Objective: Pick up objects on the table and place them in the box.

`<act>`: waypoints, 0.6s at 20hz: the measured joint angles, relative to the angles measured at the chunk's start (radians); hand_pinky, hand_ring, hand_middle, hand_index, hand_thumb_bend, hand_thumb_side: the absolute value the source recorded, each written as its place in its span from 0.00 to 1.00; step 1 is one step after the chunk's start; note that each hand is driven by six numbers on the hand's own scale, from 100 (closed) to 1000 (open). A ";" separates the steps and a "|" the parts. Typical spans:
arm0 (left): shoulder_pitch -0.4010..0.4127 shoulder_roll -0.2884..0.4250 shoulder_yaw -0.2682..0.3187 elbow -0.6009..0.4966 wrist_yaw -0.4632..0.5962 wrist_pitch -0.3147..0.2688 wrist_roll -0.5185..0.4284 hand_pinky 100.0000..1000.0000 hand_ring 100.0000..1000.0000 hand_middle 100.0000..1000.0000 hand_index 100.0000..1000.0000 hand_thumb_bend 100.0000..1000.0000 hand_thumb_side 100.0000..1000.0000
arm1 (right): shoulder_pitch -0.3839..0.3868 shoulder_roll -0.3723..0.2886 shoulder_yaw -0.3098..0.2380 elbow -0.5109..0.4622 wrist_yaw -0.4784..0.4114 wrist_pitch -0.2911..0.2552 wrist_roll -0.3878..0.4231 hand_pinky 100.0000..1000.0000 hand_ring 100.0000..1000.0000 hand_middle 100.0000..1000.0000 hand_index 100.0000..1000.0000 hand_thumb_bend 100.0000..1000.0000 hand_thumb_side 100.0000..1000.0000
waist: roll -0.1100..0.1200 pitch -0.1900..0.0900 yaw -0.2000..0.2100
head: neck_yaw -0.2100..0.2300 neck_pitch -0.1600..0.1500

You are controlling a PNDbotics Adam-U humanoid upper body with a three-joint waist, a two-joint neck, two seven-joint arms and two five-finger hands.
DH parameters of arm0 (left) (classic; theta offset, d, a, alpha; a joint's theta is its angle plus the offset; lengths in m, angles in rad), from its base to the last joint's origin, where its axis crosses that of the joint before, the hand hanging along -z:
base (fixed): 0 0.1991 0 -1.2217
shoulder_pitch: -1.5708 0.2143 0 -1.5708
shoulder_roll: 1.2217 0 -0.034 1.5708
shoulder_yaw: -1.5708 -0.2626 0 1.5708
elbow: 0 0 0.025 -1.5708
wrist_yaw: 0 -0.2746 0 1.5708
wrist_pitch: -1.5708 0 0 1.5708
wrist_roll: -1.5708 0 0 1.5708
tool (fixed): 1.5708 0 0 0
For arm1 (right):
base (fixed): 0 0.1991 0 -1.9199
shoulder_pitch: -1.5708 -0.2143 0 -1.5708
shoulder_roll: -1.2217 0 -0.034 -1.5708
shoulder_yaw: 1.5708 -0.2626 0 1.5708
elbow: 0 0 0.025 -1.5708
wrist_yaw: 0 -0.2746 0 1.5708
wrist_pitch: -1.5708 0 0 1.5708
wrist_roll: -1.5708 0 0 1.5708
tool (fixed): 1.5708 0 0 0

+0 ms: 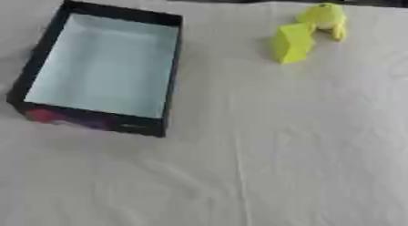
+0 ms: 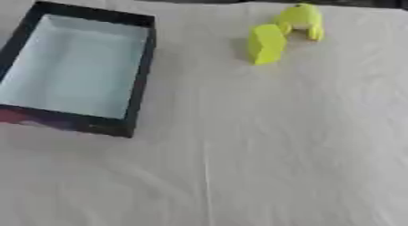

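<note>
- Neither the left hand nor the right hand appears in either view, so their state cannot be told.
- The table (image 1: 303, 143) is covered with a wrinkled white cloth.
- The box (image 1: 171, 65), black outside and pale blue inside, lies open at the left.
- The yellow-green block (image 1: 292, 43) stands at the far right, well apart from the box.
- The yellow toy (image 1: 325, 17) is just behind the block, touching it.

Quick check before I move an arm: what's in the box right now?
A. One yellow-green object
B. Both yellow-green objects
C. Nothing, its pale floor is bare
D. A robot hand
C: the black-walled box shows only its pale floor, while the yellow-green block and the rounded yellow-green object behind it lie on the white cloth at the far right, and neither hand is in view.
</note>
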 measured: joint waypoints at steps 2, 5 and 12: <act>0.000 0.000 0.000 0.000 0.000 0.000 0.000 0.61 0.53 0.69 0.73 0.19 0.50 | 0.000 0.000 0.000 0.000 0.005 -0.002 0.001 1.00 1.00 1.00 0.88 0.00 0.73 | 0.000 0.000 0.000 | -0.002 0.000; 0.000 0.000 0.000 0.000 0.000 0.000 0.000 0.61 0.53 0.69 0.73 0.19 0.50 | 0.000 0.000 0.000 0.000 0.006 -0.002 0.001 1.00 1.00 1.00 0.88 0.00 0.73 | 0.000 0.000 0.000 | -0.004 0.000; 0.000 0.000 0.000 0.000 0.000 0.000 0.000 0.61 0.53 0.69 0.73 0.19 0.50 | 0.000 0.000 0.000 -0.004 0.049 -0.019 0.004 1.00 1.00 1.00 0.88 0.00 0.59 | 0.000 0.000 0.000 | -0.004 0.000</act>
